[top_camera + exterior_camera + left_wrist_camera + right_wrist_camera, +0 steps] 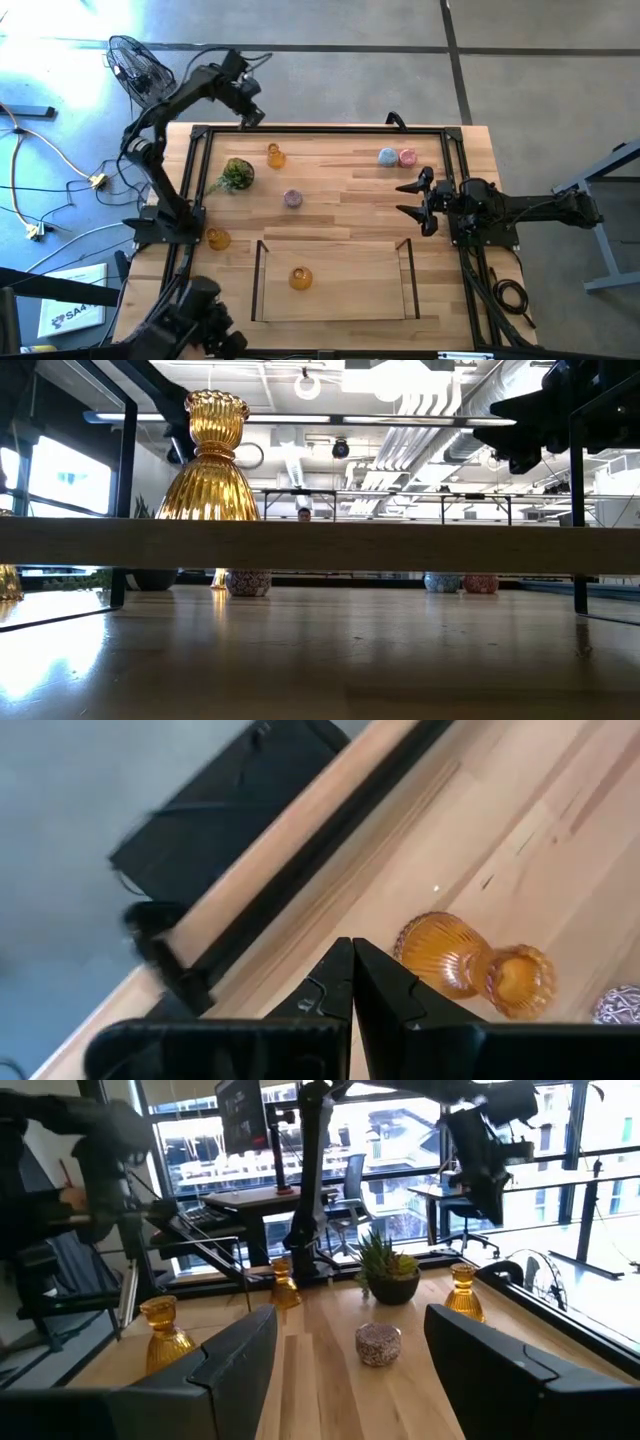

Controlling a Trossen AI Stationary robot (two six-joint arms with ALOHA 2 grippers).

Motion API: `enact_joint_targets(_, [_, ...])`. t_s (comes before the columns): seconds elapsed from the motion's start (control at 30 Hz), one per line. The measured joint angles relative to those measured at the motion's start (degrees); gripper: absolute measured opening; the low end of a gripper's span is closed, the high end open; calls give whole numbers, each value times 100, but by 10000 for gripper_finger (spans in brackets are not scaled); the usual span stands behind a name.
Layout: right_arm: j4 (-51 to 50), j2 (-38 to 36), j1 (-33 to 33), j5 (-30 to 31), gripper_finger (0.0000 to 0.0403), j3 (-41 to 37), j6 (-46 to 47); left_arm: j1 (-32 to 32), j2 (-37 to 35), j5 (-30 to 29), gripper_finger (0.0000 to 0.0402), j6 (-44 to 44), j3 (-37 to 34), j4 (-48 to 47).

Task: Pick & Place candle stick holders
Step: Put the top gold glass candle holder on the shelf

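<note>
The ribbed amber-orange glass candle holder, just beside the green leafy plant ball, looks light, rigid, slippery and breakable, best pinched at its narrow waist by the left gripper, now pressed together; the right gripper waits spread.

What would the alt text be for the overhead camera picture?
One amber candle holder stands on the black-framed raised shelf at the near edge of a wooden table; five more holders and a green plant ball sit outside it. The left gripper hovers shut at the far edge, the right gripper open.
</note>
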Motion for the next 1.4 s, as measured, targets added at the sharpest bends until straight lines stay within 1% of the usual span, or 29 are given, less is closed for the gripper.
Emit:
enact_joint_targets(0.2, [-9,0,-2,0,249,0,-4,-95,407,108,1,0,2,-81])
enact_joint_targets(0.4, [-109,-2,-1,-2,249,0,-96,-198,607,270,1,20,8,-250])
enact_joint_targets(0.53, [-128,-2,-2,-2,249,0,-114,-196,640,487,1,135,7,-401])
enact_joint_targets(0.77, [-173,-2,0,-5,249,0,-111,-284,659,499,1,298,-57,-417])
enact_joint_targets(1.03, [-168,-2,-2,2,249,0,26,-481,867,474,0,444,-55,-123])
enact_joint_targets(1.3, [-169,-2,-2,3,249,0,118,-533,1048,571,0,707,-63,-562])
enact_joint_targets(1.4, [-168,-2,-2,4,249,0,110,-572,1046,782,0,784,-63,-707])
